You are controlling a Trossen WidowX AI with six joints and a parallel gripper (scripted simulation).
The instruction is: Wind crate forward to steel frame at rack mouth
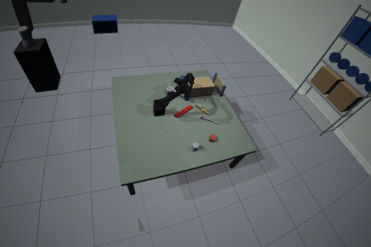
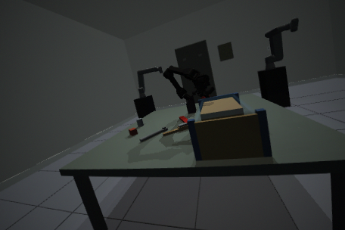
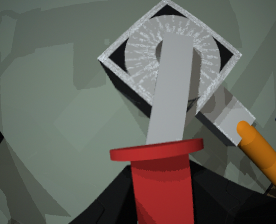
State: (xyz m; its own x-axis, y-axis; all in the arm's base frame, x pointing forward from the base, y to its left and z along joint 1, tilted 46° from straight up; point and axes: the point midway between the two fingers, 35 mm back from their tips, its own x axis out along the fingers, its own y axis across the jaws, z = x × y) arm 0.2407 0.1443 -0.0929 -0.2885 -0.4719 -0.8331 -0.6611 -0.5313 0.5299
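Crate, tan; nearest in the exterior view; sits inside the blue-posted guard cubby, apparently flat; contact with the mouth frame cannot be told. Farther along the worktop: end effector, partly closed, clamped on the red grip of the winch handle. Handle's grey crank arm reaches over the hole of the hand winch; key presumably engaged, depth hidden. Step in hand, by judgement: winding. Next: continue the forward arc smoothly, key kept down, crate level; stop at frame contact, release, withdraw.
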